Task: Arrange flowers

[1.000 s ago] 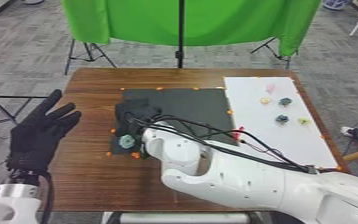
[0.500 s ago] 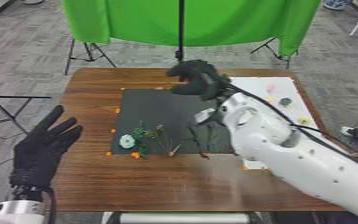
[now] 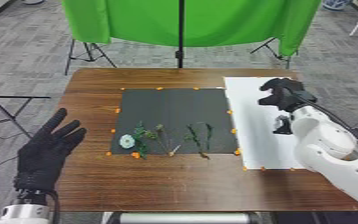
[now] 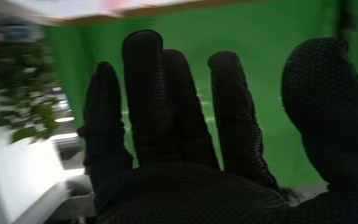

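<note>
One pale blue-green flower head [image 3: 127, 141] lies in the head view at the near left corner of the dark mat [image 3: 171, 107], just beside a leafy green stem [image 3: 141, 139]. Farther right along the mat's near part lie a budded stem [image 3: 160, 136] and some slim dark-green stems [image 3: 193, 135]. The right hand [image 3: 286, 96] is over the far right part of the white sheet [image 3: 255, 135]; the left hand [image 3: 47, 157] is at the table's left edge, fingers straight and spread, empty. The step in hand looks like fetching another bloom for the mat. The next move probably calls for lowering the right hand and pinching lightly, so as not to crush petals. The right arm [image 3: 335, 155] crosses the sheet and blocks sight of part of it; swung low, it could disturb the loose stems.

In the right wrist view, the right hand's fingers are extended, thumb apart, gripping nothing. Beyond are a green cloth [image 4: 246, 30], a leafy plant [image 4: 24, 95] and a pinkish patch [image 4: 116, 4] on a white surface.
</note>
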Robot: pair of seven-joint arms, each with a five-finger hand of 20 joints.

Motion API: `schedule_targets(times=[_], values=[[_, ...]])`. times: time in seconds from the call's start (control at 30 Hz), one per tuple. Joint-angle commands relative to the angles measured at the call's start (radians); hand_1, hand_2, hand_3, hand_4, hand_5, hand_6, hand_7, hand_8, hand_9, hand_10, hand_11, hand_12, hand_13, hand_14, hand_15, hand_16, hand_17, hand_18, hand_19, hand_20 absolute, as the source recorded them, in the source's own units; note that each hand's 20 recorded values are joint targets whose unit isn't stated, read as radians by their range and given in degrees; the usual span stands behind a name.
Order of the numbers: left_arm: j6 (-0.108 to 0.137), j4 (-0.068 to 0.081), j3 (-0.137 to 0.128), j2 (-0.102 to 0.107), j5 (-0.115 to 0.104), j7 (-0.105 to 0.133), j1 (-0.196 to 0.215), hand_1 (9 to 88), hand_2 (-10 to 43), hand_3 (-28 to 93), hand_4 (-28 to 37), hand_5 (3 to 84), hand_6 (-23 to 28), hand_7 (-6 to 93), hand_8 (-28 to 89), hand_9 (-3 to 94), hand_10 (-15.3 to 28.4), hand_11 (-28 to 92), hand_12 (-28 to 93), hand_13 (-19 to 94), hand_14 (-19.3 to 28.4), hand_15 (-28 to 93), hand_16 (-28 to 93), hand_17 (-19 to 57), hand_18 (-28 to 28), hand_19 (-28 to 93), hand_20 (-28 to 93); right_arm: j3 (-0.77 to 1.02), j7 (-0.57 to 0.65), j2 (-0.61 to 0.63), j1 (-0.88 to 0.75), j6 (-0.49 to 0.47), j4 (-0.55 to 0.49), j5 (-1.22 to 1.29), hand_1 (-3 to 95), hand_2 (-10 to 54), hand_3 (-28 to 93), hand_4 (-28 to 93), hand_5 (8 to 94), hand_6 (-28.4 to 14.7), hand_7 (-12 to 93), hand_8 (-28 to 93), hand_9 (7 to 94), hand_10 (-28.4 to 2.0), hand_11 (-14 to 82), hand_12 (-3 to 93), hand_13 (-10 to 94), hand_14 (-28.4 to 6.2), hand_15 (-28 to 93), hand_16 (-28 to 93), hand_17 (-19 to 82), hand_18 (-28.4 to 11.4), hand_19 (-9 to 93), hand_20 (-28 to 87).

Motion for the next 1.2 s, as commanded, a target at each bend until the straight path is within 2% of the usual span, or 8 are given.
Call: schedule_targets(times=[0.03,0.13,0.37,0.5,0.57,0.7,0.97,1.2], values=[[-0.001,0.007,0.009,-0.032,0.012,-0.035,-0.002,23.3,5.6,80,-26.1,34.8,6.8,11.7,-10,34.2,19.7,21,11,23,28.0,48,-8,-10.7,26.8,55,7,0.036,0.079,0.009,-0.113,-0.051,0.053,-0.061,31.8,-9.1,82,-28,51.3,2.7,17,-14,50.4,-15.5,18.9,13.5,48,-13.5,60,10,18,-26.4,70,37],[-0.004,0.006,0.001,-0.041,0.020,-0.051,-0.006,23.2,5.6,80,-26.0,34.8,6.8,11.7,-10,34.2,19.7,21,11,23,28.0,48,-8,-10.7,26.8,55,7,0.061,0.116,-0.009,-0.143,-0.071,0.063,-0.058,31.8,-9.4,82,-28,51.1,2.8,17,-14,50.2,-15.5,18.6,13.6,48,-13.5,60,10,18,-26.6,70,37],[0.002,0.007,0.004,-0.030,0.010,-0.046,-0.010,23.1,5.5,80,-26.0,34.7,6.7,11.8,-10,34.2,19.7,21,11,23,27.9,48,-8,-10.7,26.8,55,7,-0.003,0.139,-0.032,-0.120,-0.060,0.083,-0.098,34.4,-9.5,82,-28,52.9,3.7,18,-15,55.3,-15.5,19.0,13.5,53,-13.1,60,10,19,-26.9,71,39],[-0.002,0.007,0.005,-0.032,0.013,-0.048,-0.013,23.2,5.5,80,-26.0,34.7,6.7,11.7,-10,34.2,19.7,21,11,23,27.9,48,-8,-10.7,26.8,55,7,-0.135,0.198,-0.042,-0.049,0.078,0.121,-0.148,46.7,-9.5,75,-28,63.8,4.8,18,-14,69.5,-11.4,21.3,15.1,66,-6.3,54,21,27,-24.0,76,44],[0.000,0.008,0.007,-0.032,0.011,-0.051,-0.016,23.2,5.5,80,-26.0,34.7,6.7,11.8,-10,34.2,19.7,21,11,23,27.9,48,-8,-10.7,26.8,55,7,-0.166,0.206,-0.044,-0.036,0.120,0.136,-0.177,55.3,-9.5,65,-28,75.2,3.9,17,-5,82.4,-8.7,11.4,25.2,73,-2.9,51,28,31,-22.7,78,47],[-0.002,0.006,0.003,-0.036,0.015,-0.054,-0.015,23.2,5.5,80,-26.0,34.7,6.7,11.9,-10,34.2,19.7,21,11,23,27.9,48,-8,-10.7,26.8,55,7,-0.172,0.206,-0.043,-0.039,0.166,0.137,-0.204,62.2,-9.5,60,-28,87.2,3.4,18,1,93.3,-6.5,11.9,31.2,81,-2.1,53,30,37,-21.4,82,48],[-0.005,0.001,-0.013,-0.042,0.023,-0.069,-0.012,23.2,5.4,80,-26.0,34.7,6.8,11.9,-10,34.1,19.7,21,11,23,27.9,48,-8,-10.7,26.8,55,7,-0.154,0.107,-0.083,0.012,0.235,0.015,-0.213,61.1,-9.5,63,-28,88.1,3.1,18,3,93.7,-5.7,17.4,30.7,83,-2.8,56,28,38,-21.3,83,49],[0.001,-0.017,-0.037,-0.036,0.027,-0.057,0.017,23.2,5.5,80,-26.0,34.8,6.8,11.9,-10,34.1,19.7,21,11,23,27.9,48,-9,-10.8,26.8,55,7,-0.388,-0.055,-0.383,0.329,0.220,0.041,-0.125,58.3,-9.5,67,-28,87.3,2.6,18,3,93.7,-6.7,19.5,31.8,82,-3.6,59,27,36,-21.6,84,49]])
